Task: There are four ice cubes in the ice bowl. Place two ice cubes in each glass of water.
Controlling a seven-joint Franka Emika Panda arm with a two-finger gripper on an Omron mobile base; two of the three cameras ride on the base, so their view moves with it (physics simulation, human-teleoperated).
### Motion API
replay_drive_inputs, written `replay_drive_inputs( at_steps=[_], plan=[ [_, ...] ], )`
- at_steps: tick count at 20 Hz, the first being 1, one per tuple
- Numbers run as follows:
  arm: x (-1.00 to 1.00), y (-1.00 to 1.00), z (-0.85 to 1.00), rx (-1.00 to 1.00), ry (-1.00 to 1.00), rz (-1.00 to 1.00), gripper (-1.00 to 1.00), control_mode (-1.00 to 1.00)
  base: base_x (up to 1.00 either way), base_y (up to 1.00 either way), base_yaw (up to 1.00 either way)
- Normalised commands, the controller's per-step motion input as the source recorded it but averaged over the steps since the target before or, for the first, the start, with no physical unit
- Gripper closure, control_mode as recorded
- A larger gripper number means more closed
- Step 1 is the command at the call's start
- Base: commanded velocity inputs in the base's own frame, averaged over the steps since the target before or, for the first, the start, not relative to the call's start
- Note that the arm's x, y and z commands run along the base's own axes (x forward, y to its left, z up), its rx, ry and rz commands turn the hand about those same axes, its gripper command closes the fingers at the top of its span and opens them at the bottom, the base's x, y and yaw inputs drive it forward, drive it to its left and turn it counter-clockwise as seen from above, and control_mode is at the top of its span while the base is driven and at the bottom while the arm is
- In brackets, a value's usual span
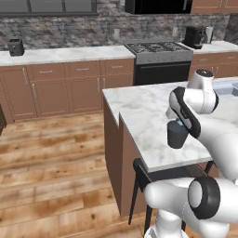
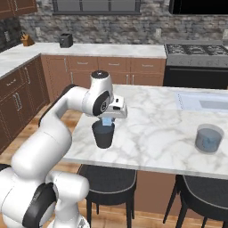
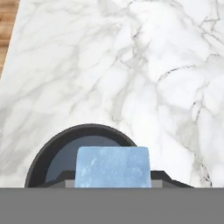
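Observation:
My gripper [image 2: 108, 119] is shut on a pale light-blue ice cube [image 2: 107, 121] and hangs just above the dark grey glass of water [image 2: 103, 135] near the island's front left corner. In the hand view the ice cube [image 3: 113, 166] sits between the fingers of the gripper [image 3: 113, 176], over the near rim of the dark glass [image 3: 46, 155], whose bluish water shows behind it. From the left base view the dark glass [image 1: 177, 135] stands under the hand. The see-through grey glass of water [image 2: 208, 138] stands far right on the marble island counter [image 2: 151, 129]. The ice bowl is out of view.
A sink [image 2: 205, 101] is set into the island's far right. Dark stools [image 2: 107, 180] stand under the front edge. A stove [image 2: 196, 50] and wooden cabinets line the back wall, with a toaster [image 2: 66, 40] on the back counter.

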Motion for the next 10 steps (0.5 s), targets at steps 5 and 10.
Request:
replay_drive_inputs(
  at_steps=[5, 10],
  plan=[
    [0.1, 0.01, -0.01, 0.0, 0.02, 0.0, 1.0, -1.0, 0.0, 0.0, 0.0],
    [0.03, 0.04, -0.15, -0.02, 0.02, 0.0, 1.0, -1.0, 0.0, 0.0, 0.0]
  ],
)
